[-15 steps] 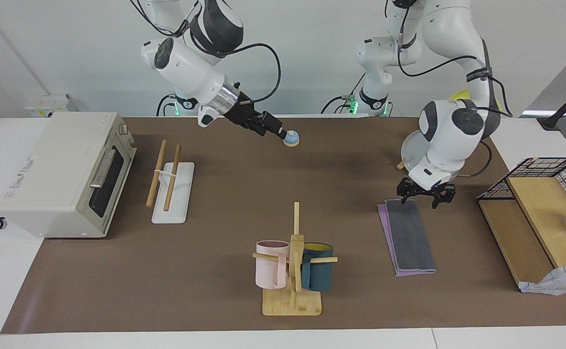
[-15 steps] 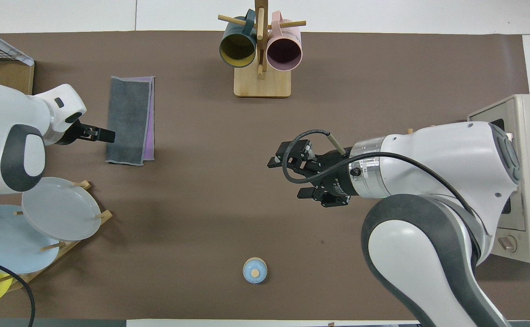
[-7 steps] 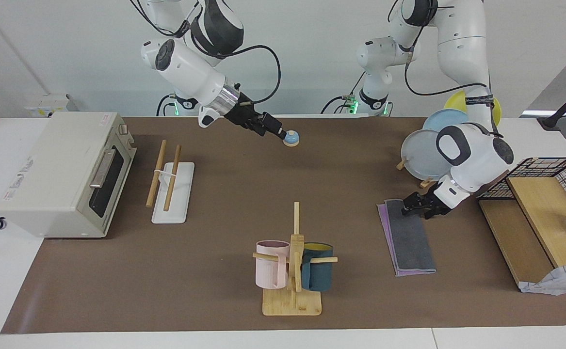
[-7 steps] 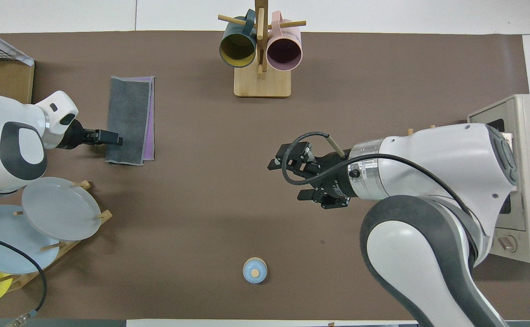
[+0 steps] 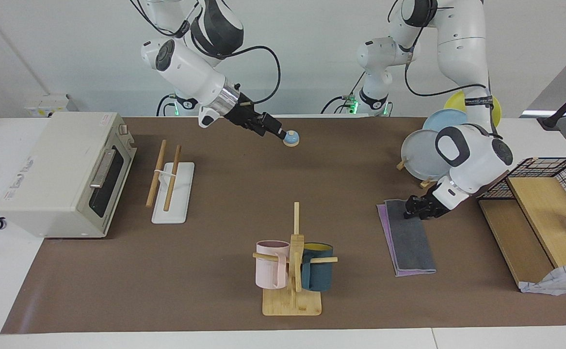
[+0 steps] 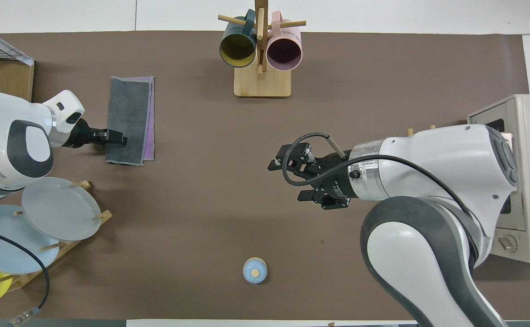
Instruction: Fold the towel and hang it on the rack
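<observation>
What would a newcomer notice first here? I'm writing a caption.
The left gripper is down on the end of the folded towel nearer the robots, at the left arm's end of the table. The rack stands bare beside the oven, and the right gripper hangs open mid-table.

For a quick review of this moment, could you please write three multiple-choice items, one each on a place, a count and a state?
1. Where does the towel lie?
A. toward the left arm's end of the table
B. on the rack
C. inside the oven

2. How many mugs hang on the mug tree?
A. one
B. two
C. four

3. How is the towel?
A. hanging over the rods
B. crumpled in a ball
C. folded flat, grey face up

Answers:
1. A, it lies on the mat under the left gripper, apart from the rack.
2. B, a pink mug and a dark teal mug.
3. C, a purple edge shows beside the grey top layer; the right gripper waits over the middle of the table.
</observation>
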`<action>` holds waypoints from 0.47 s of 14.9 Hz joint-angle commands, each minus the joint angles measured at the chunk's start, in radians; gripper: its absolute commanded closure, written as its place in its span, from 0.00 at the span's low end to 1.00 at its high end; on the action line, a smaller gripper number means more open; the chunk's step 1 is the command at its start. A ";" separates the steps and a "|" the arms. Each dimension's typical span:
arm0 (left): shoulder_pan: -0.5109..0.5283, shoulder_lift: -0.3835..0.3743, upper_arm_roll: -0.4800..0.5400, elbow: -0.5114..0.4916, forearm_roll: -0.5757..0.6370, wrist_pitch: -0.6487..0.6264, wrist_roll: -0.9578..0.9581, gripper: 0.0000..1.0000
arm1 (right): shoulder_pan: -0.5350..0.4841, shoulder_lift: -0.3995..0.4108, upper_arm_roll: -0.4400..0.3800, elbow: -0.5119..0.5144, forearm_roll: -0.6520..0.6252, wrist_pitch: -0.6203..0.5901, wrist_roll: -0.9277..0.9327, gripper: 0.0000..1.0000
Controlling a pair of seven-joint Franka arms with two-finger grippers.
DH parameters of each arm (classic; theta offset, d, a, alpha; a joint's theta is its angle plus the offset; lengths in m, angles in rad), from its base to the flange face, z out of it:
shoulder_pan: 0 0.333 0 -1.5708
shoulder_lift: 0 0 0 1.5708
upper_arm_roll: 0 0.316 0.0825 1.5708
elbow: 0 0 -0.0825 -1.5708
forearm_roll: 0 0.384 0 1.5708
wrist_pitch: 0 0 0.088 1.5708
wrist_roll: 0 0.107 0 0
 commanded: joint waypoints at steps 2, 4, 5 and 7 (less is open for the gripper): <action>-0.004 0.024 -0.001 0.020 -0.012 0.004 0.004 0.69 | 0.005 -0.033 -0.002 -0.036 0.018 0.016 0.000 0.00; -0.006 0.024 -0.001 0.024 -0.012 0.001 0.001 0.94 | 0.005 -0.034 -0.002 -0.037 0.018 0.016 0.000 0.00; -0.004 0.024 -0.001 0.036 -0.012 -0.007 0.000 1.00 | 0.005 -0.036 -0.002 -0.043 0.018 0.014 0.002 0.00; -0.001 0.027 0.001 0.061 -0.012 -0.031 -0.005 1.00 | 0.005 -0.042 -0.002 -0.055 0.018 0.014 0.006 0.00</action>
